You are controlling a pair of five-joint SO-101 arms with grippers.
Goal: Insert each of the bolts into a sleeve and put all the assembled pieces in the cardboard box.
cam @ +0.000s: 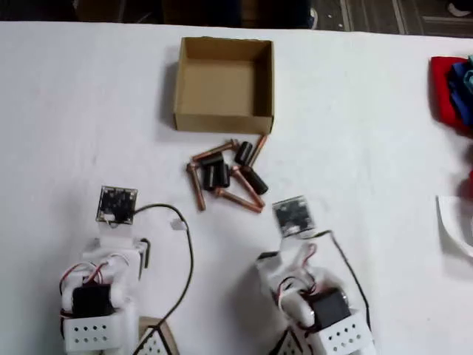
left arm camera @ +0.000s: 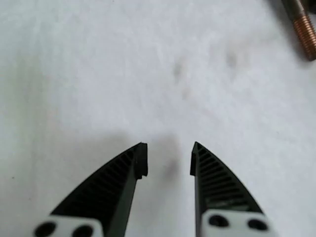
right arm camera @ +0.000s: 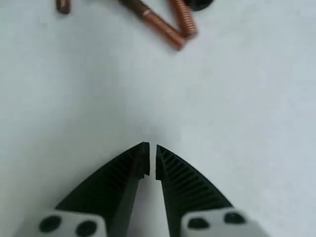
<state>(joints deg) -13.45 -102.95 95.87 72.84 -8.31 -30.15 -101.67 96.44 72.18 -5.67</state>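
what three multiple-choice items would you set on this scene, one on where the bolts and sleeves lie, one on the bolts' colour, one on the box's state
1. Where do the bolts and sleeves lie?
A inside the cardboard box
B loose on the table just outside the box
C on a shelf

2. What colour are the bolts?
A copper
B blue
C white

3. What state is the box in?
A shut with a lid
B holding assembled pieces
C open-topped and empty

Answers:
1 B: the high view shows them in a heap on the white table by the box's wall.
2 A: their threaded shanks look copper in the high view and in both wrist views.
3 C: its bare floor shows from above.
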